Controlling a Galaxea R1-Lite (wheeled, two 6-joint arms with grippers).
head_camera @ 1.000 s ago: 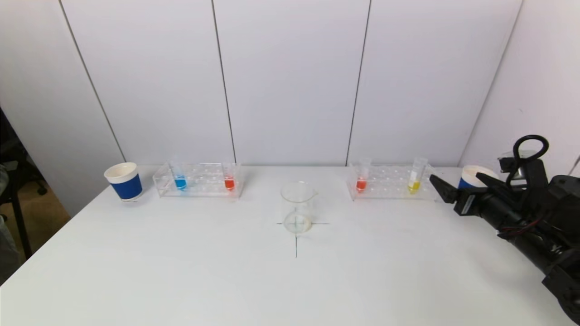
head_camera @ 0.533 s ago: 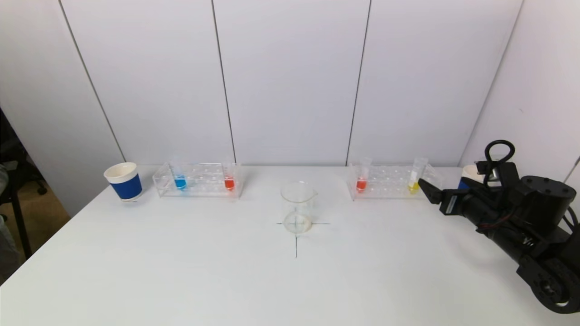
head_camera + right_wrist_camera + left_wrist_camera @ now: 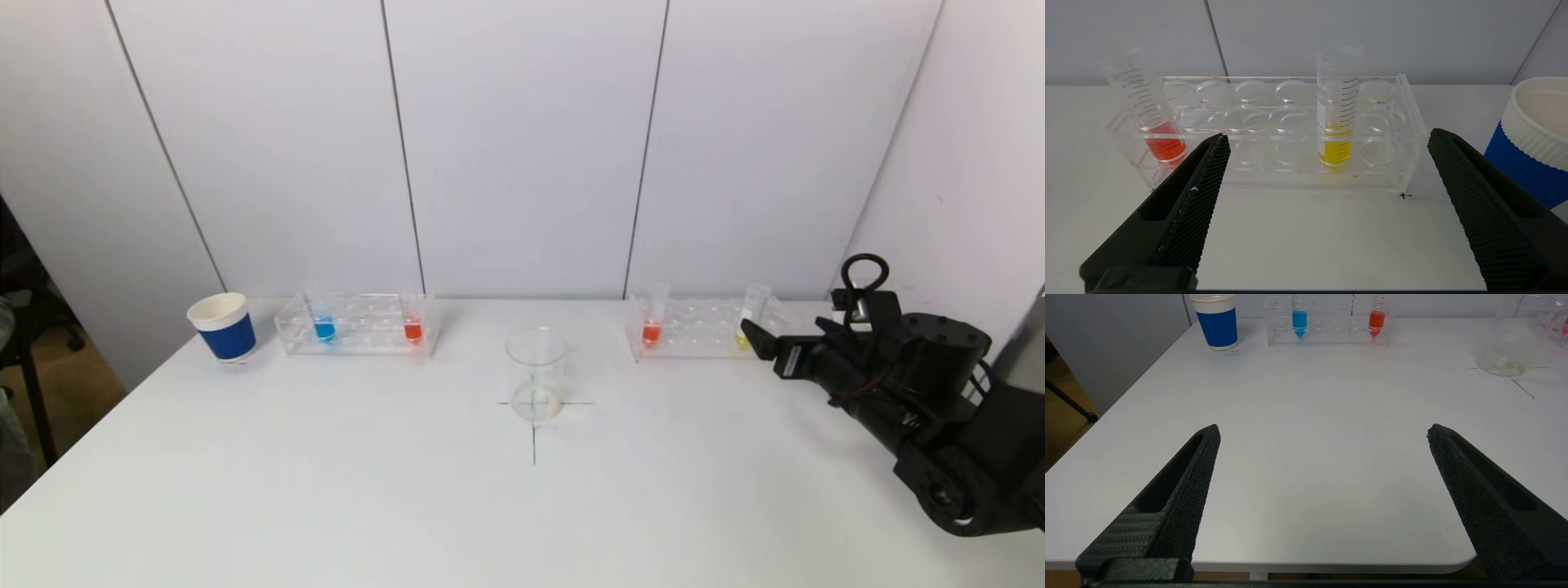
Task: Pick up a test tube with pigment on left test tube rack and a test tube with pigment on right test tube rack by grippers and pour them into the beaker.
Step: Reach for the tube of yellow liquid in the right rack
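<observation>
**Right gripper lines up on the yellow tube**

The right gripper (image 3: pixel 763 336) sits at the right of the head view, just in front of the right test tube rack (image 3: pixel 702 331), low over the white table (image 3: pixel 522 506). Its 2 black fingers (image 3: pixel 1200 192) are spread wide with nothing between them. In the right wrist view the yellow test tube (image 3: pixel 1337 106) stands upright in the middle of the frame, framed by the gap between the fingers and not touched by either. It is a clear graduated tube, open at the top, with yellow liquid filling roughly its lower third. At the left end of the same clear rack (image 3: pixel 1274 134) a second tube (image 3: pixel 1151 118) leans slightly and holds red-orange liquid at its base. A blue paper cup with a white rim (image 3: pixel 1531 139) stands at the right edge of that view.

The glass beaker (image 3: pixel 535 372) stands at centre frame on a black cross mark. The left test tube rack (image 3: pixel 359 325), upper left, holds 1 blue tube (image 3: pixel 323 320) and 1 red tube (image 3: pixel 413 322); another blue cup (image 3: pixel 223 327) stands to its left.

The left gripper (image 3: pixel 1323 433) hangs by the table's near edge, fingers wide apart and holding nothing.
</observation>
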